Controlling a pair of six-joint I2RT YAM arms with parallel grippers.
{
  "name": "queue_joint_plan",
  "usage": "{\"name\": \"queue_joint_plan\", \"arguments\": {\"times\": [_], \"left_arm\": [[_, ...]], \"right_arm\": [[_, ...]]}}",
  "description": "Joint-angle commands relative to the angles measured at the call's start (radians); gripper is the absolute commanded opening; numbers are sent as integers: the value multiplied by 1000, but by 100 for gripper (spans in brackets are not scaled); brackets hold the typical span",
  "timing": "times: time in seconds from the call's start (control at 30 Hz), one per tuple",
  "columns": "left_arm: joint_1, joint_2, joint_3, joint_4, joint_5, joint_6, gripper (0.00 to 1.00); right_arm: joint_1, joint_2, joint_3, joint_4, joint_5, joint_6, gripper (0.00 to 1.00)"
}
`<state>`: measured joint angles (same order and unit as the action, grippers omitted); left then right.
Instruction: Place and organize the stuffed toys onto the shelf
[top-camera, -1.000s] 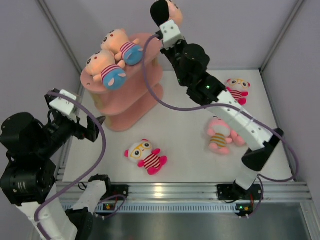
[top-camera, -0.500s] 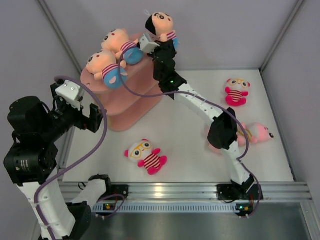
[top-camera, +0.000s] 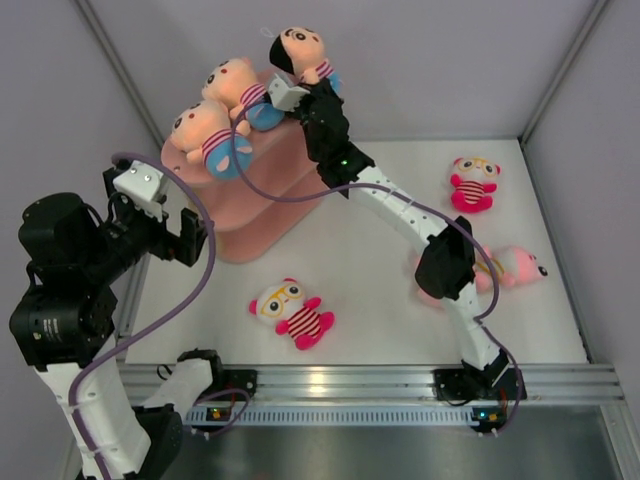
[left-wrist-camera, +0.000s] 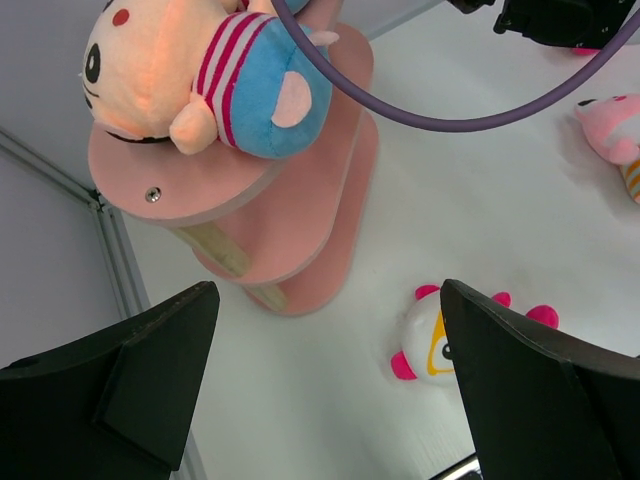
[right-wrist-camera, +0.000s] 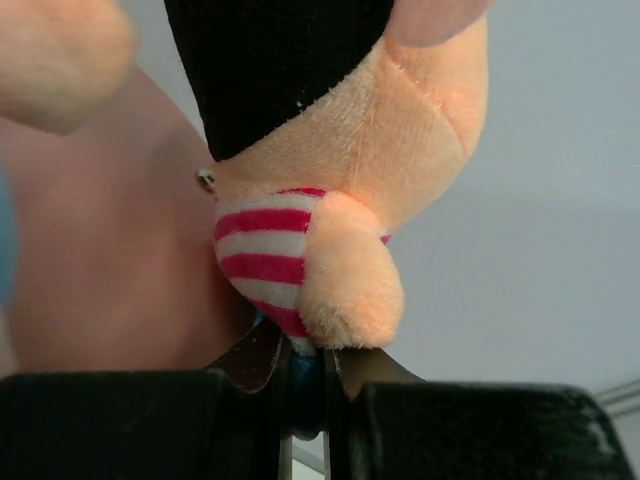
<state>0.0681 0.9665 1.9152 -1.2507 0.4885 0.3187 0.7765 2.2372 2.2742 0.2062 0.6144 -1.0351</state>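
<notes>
My right gripper (top-camera: 313, 85) is shut on the blue bottom of a black-haired peach doll (top-camera: 300, 52), seen close in the right wrist view (right-wrist-camera: 330, 160), holding it over the far end of the pink shelf (top-camera: 255, 215). Two peach dolls (top-camera: 212, 137) (top-camera: 240, 90) lie on the shelf's top board; one shows in the left wrist view (left-wrist-camera: 200, 75). A white-faced magenta doll (top-camera: 292, 312) lies on the table in front of the shelf and also shows in the left wrist view (left-wrist-camera: 440, 340). My left gripper (top-camera: 195, 238) is open and empty, left of the shelf.
Another white-faced magenta doll (top-camera: 473, 182) lies at the right back. A pink doll with yellow stripes (top-camera: 510, 266) lies partly behind the right arm's elbow. Grey walls close the left, back and right. A metal rail (top-camera: 350, 380) runs along the near edge.
My right arm has swung left with the black-haired doll, from above the shelf's right end to its far end. The left arm has barely moved.
</notes>
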Motion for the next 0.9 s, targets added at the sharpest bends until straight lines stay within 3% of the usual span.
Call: {"name": "queue_joint_plan", "arguments": {"times": [0.0,0.23,0.57,0.87], "left_arm": [[-5,5,-13,11,1,11,99],[-5,-6,-133,89,-48,0,99],[-5,-11,-153,91,-48,2,98],[-4,-18,-157,92,-31,-6,98]], "right_arm": [[4,-82,42,-108,-152,49,0],[21,-79,64,-136,-165,81,0],[40,-96,64,-188,-203,105,1],[40,-97,88,-206,-260,173,11]]}}
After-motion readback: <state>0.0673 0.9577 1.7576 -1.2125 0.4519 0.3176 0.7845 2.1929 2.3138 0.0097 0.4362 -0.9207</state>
